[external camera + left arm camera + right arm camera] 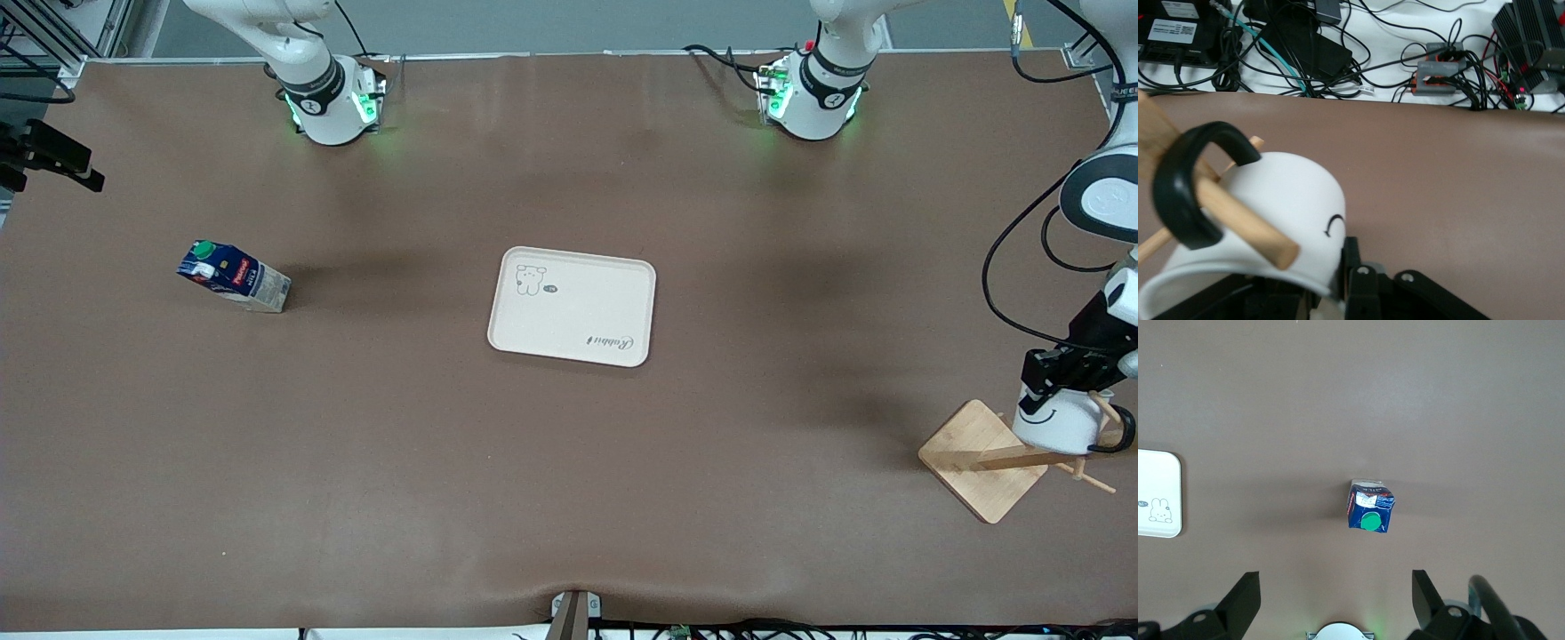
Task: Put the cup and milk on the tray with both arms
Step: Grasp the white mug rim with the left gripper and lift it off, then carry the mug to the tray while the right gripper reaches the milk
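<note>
The white mug with a black handle and a black smiley face [1056, 420] is seen hanging by its handle on a peg of the wooden rack with a square base [982, 458], at the left arm's end of the table. The left gripper is closing on its rim.

The small dark-blue milk carton with a round green cap and red label [234, 276] stands toward the right arm's end; its label text cannot be read. The right gripper [1335, 597] is held high over it, fingers spread apart.

Between them lies the cream rectangular tray [573, 307], where a rabbit drawing and a script word are printed.
</note>
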